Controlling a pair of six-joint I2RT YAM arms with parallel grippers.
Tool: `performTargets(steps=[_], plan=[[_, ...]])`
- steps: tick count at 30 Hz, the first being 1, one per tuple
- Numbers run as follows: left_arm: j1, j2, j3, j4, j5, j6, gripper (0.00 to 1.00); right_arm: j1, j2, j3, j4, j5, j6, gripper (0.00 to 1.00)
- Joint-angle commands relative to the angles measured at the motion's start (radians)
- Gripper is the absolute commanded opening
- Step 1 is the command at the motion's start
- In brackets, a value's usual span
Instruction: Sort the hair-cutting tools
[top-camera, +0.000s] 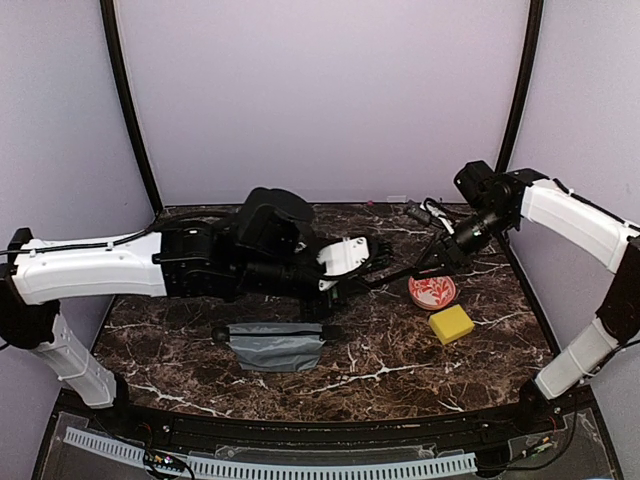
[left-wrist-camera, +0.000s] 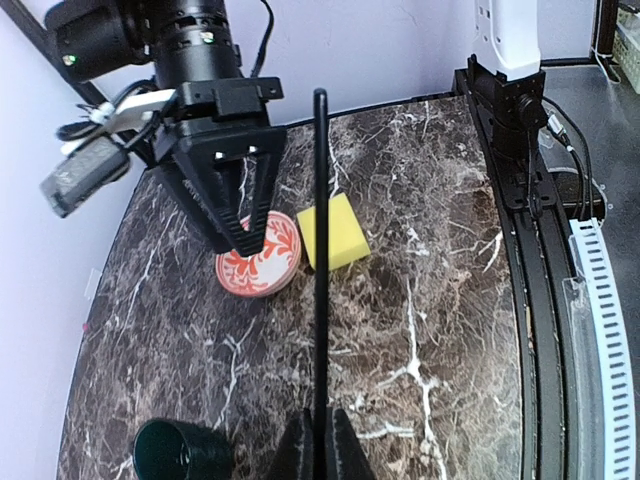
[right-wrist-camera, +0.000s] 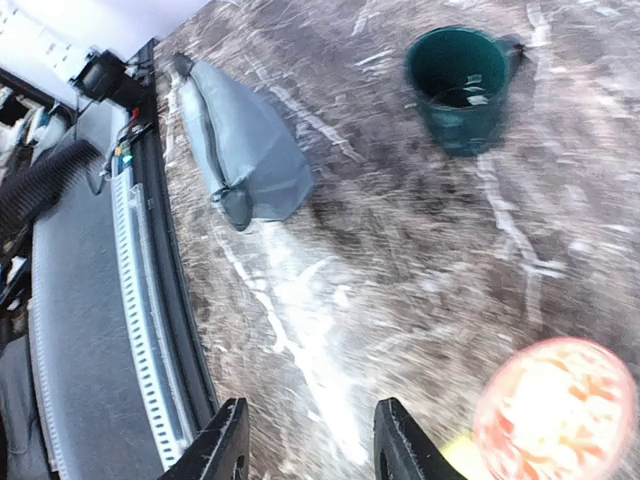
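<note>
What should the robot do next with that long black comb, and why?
Probably slide the right pincer sideways toward the free end of the comb: its open jaws hang over the plate, beside the comb, while the left pincer grips the other end.

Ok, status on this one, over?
Left gripper shut on comb, lifted off table. Right gripper open, empty, above plate, close beside comb. Sponge beside plate.

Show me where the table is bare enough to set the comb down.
Bare marble lies between the gray pouch and the yellow sponge, reaching to the near edge, and left of the pouch. It is crowded around the plate, with the sponge beside it and the right gripper close by.
</note>
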Motion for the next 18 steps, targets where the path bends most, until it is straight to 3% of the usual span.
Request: performTargets(steps=[1, 9, 13, 18], plan=[[0.018, -0.152, -0.132, -0.124, -0.066, -0.119, 0.0, 0.112, 0.06, -0.059, 0.139, -0.095, 0.095, 0.42], [0.072, -0.412, -0.426, -0.012, -0.063, -0.261, 0.0, 0.27, 0.291, -0.008, 0.166, -0.11, 0.177, 0.46], [0.137, -0.504, -0.561, 0.082, -0.05, -0.311, 0.0, 0.309, 0.406, 0.02, 0.195, -0.198, 0.211, 0.43], [0.148, -0.555, -0.622, 0.12, -0.048, -0.333, 0.0, 0.34, 0.503, 0.104, 0.16, -0.27, 0.21, 0.42]])
